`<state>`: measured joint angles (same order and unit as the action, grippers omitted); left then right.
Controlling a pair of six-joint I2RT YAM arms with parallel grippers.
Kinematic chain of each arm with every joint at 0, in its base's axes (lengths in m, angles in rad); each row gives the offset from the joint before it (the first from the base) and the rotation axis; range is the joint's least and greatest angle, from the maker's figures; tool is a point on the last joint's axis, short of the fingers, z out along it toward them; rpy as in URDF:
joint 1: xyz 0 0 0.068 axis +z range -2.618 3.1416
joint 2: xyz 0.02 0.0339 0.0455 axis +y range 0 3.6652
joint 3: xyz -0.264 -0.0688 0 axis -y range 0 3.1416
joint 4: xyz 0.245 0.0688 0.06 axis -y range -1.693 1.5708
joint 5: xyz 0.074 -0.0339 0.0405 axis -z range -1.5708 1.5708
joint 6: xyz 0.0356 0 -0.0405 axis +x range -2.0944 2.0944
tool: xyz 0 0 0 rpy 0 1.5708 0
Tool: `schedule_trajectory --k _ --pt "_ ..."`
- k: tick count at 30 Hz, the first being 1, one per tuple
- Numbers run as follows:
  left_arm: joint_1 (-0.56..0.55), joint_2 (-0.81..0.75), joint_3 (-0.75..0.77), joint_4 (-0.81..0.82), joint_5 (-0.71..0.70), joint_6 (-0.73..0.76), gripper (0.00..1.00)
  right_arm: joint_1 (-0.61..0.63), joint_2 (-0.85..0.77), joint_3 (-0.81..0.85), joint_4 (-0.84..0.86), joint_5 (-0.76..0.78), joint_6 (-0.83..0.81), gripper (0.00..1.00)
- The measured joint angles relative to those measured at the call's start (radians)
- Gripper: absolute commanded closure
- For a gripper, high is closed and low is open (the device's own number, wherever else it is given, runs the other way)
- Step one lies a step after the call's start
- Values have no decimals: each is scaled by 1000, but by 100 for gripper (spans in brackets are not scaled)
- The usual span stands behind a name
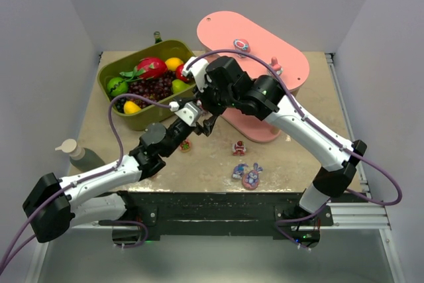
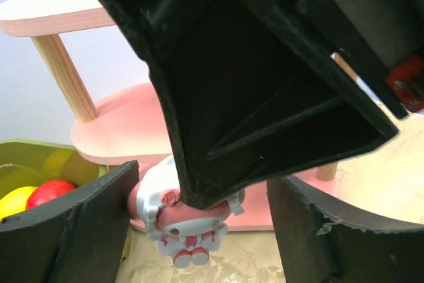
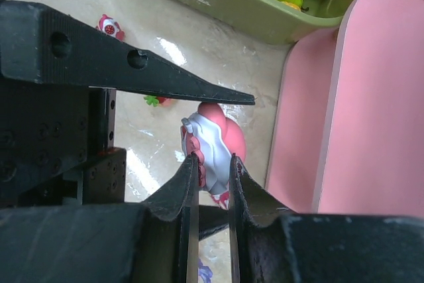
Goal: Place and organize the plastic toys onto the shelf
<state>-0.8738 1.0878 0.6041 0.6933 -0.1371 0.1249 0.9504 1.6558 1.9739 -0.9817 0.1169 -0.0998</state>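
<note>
Left wrist view, pink-white figurine [image 2: 182, 233] half hidden behind black right jaws

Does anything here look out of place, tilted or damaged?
Nothing looks spilled or broken. One thing stands out beside the shelf: the right gripper pinches a pink-white figurine, while the left gripper stands open around the same figurine. A few other toys lie loose on the table.

You get no readable text, label, brand or number on any toy [image 3: 213, 142], shelf [image 1: 225, 31], basket [image 1: 142, 120] or bottle [image 1: 82, 156].
</note>
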Motion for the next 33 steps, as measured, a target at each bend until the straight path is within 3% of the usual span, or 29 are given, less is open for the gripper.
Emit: schedule_trajectory --k 5,9,18,24,33 --pt "-4 15 10 1 -41 10 38 0 0 0 -5 -1 4 100" --pt "-11 20 11 4 -60 18 53 -1 0 0 -7 -1 3 99" --pt "-19 20 11 6 -77 25 73 -1 0 0 -5 -2 4 75" --pt "-19 5 11 4 -76 25 82 0 -8 -4 14 -5 10 64" --pt "-24 -6 11 -12 -61 24 83 0 -84 -65 103 0 14 47"
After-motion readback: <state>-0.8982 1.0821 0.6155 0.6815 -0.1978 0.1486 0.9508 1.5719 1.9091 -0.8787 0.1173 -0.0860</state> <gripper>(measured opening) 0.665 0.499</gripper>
